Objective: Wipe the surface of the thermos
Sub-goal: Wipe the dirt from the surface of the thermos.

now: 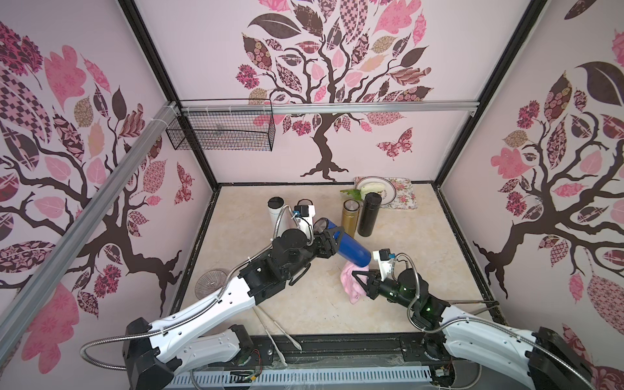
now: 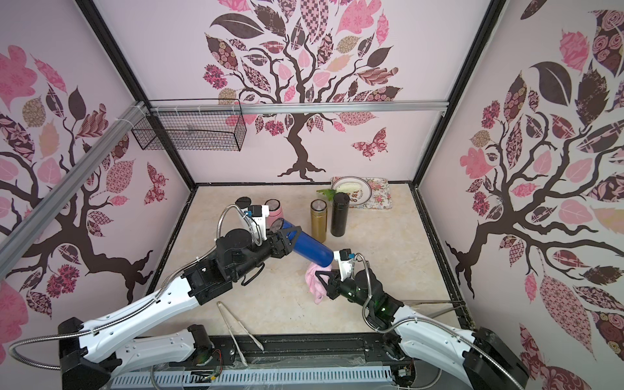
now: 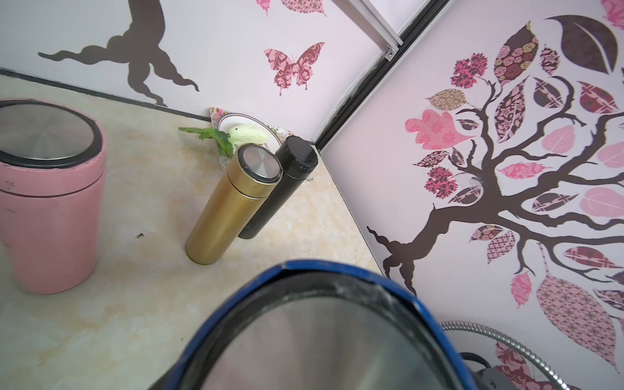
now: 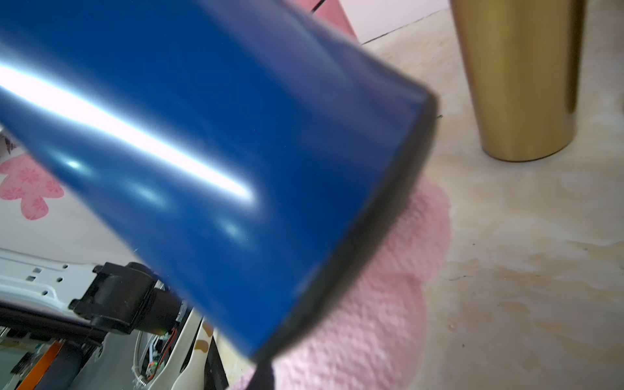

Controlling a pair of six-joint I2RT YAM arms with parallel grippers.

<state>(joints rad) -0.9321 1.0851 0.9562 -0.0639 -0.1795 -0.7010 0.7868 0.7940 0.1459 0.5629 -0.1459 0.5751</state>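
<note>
Above right jaws' cloth [image 1: 349, 291], blue thermos [image 1: 353, 250] tilted, in left jaws

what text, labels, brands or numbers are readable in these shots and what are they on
No text reads clearly in any view.
plate: dark marks on the rim, too small to read.
blue thermos, gold thermos, black thermos, pink cup: no label or brand shows.
pink cloth: no tag shows.
</note>
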